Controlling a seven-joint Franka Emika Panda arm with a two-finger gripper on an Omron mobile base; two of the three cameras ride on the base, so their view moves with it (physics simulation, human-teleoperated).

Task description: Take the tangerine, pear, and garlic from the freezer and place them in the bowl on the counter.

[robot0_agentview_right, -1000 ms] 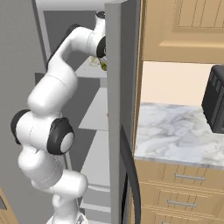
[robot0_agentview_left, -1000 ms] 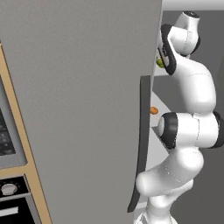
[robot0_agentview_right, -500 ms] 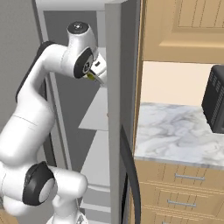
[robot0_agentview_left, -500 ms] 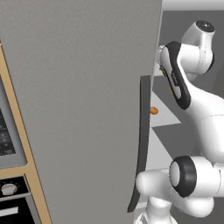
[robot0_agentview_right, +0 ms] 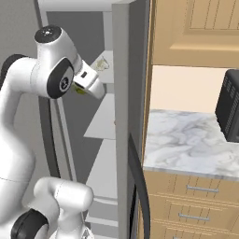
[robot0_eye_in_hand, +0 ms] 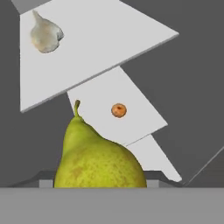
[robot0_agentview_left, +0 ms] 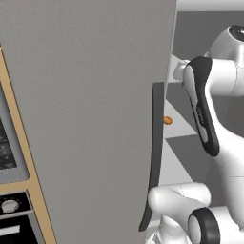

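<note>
— What has the pincer (robot0_agentview_right: pixel 80 90) got?

— It is clamped on the yellow-green speckled pear (robot0_eye_in_hand: pixel 99 159), stem pointing up in the hand view. In the right base view a sliver of green shows just under the white hand, in front of the open tall grey freezer (robot0_agentview_right: pixel 122 116).

— And the other fruit?

— The tiny round orange tangerine (robot0_eye_in_hand: pixel 118 110) lies on a pale grey inner shelf (robot0_eye_in_hand: pixel 131 105) beyond the pincer, well apart from the pear. In the left base view it (robot0_agentview_left: pixel 167 120) peeks out just past the long dark curved door handle (robot0_agentview_left: pixel 153 157).

— The garlic?

— The whitish cream garlic bulb (robot0_eye_in_hand: pixel 45 36) sits on another pale shelf (robot0_eye_in_hand: pixel 96 39), nearer to the pincer than the tangerine and off to the upper left in the hand view. In the right base view a pale shape (robot0_agentview_right: pixel 102 64) rests on a shelf just beyond the hand.

— Where is the desk?

— The white-and-grey marbled desk (robot0_agentview_right: pixel 186 144) lies to the right of the pincer, past the freezer's side wall, over tan wooden cabinets (robot0_agentview_right: pixel 186 205) with metal bar handles. A dark appliance (robot0_agentview_right: pixel 228 112) stands at its far right edge. I can't make out a bowl there.
</note>
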